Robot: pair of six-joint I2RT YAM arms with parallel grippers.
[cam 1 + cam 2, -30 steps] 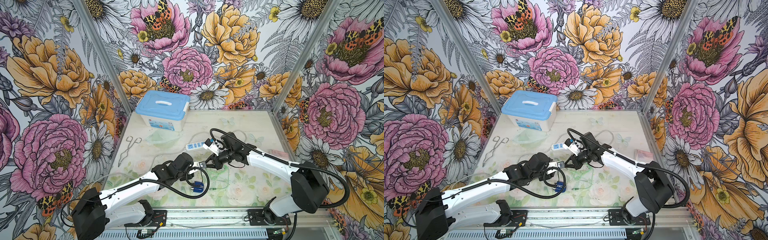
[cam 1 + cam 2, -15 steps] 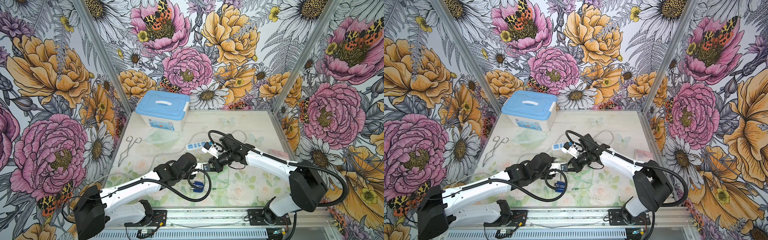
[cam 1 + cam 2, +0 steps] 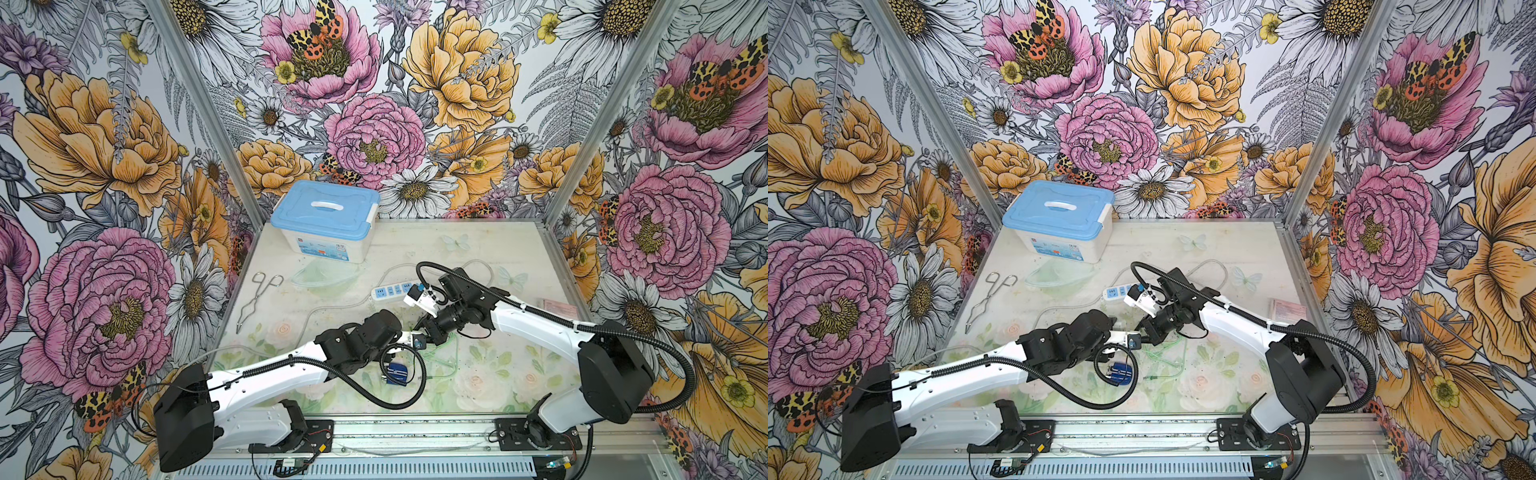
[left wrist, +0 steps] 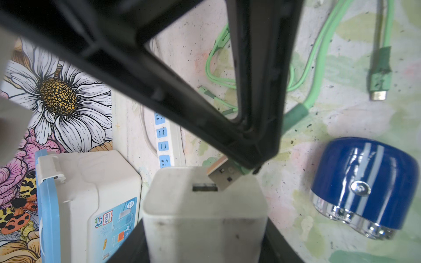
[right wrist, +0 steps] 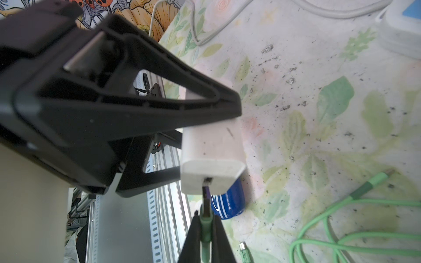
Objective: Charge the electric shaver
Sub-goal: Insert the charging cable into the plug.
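Clamping the green USB plug (image 5: 206,205) by its sleeve, R claw (image 5: 206,216) is pinched tight on it. The plug's metal tip sits slanted against the slot in the white charger adapter (image 4: 205,211). Most of the metal shows, so can't tell if it's started in. L claw (image 5: 208,143) grasps that adapter by its sides, jaws part-spread round the body, port face toward R claw. Both claws meet over the middle of the tabletop (image 3: 478,249), w/ the adapter held off the surface.

Electric shaver (image 4: 364,182) lies on its side on the tabletop, just in front of the claws toward the front edge. Blue body, silver head, apart from both claws. Rest of the green cable (image 4: 319,57) loops loose nearby, its small free connector (image 4: 379,91) lying apart from the shaver.

Farther back:
- white power strip (image 3: 392,291) w/ blue sockets
- metal tongs (image 3: 255,299) at left
- blue-lidded box (image 3: 324,220) in the back-left corner
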